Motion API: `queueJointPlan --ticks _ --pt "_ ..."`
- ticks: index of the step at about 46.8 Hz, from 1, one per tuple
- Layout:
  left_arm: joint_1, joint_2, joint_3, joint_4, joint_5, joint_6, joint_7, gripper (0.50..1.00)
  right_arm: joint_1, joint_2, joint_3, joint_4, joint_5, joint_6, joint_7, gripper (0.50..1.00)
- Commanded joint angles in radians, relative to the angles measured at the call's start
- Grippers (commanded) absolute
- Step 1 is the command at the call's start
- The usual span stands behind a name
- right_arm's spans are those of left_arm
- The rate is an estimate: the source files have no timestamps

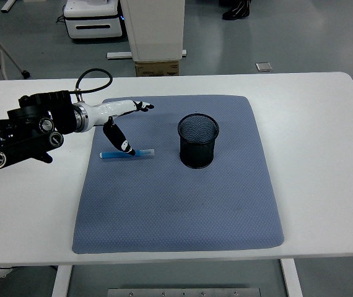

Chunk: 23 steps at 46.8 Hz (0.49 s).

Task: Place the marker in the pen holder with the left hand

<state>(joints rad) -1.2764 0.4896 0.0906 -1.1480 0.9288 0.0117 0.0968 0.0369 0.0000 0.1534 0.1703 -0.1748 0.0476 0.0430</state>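
Marker (pixel 127 153): blue, lying flat on the blue-grey mat (pixel 176 210), left of the black mesh pen holder (pixel 198 141) and apart from it. Probably light, stiff, smooth-barrelled and apt to roll; best pinched mid-barrel, across its width. Left hand (pixel 119 127) over it, thumb tip down at the barrel's middle, other fingers (pixel 140 106) stretched out and clear, so open, nothing clamped yet. Mat looks soft and textured, likely some grip against rolling. White table (pixel 325 154) otherwise bare; holder upright, mouth open. Beyond, grey floor, white equipment and a cardboard box (pixel 158 67).
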Motion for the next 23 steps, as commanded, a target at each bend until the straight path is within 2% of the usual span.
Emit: queueJointPlan --ticks 1,5,23 --pt "0.002 -0.009 0.029 -0.016 0.005 0.076 0.000 1.000 0.000 0.000 0.000 0.000 0.000 0.000 0.000 1.000" --pt "0.002 -0.009 0.054 -0.032 0.007 0.112 0.000 1.000 0.000 0.000 0.000 0.000 0.000 0.000 0.000 1.000" --pt "0.000 -0.008 0.061 -0.029 0.002 0.108 0.001 1.000 0.000 0.000 0.000 0.000 0.000 0.000 0.000 1.000"
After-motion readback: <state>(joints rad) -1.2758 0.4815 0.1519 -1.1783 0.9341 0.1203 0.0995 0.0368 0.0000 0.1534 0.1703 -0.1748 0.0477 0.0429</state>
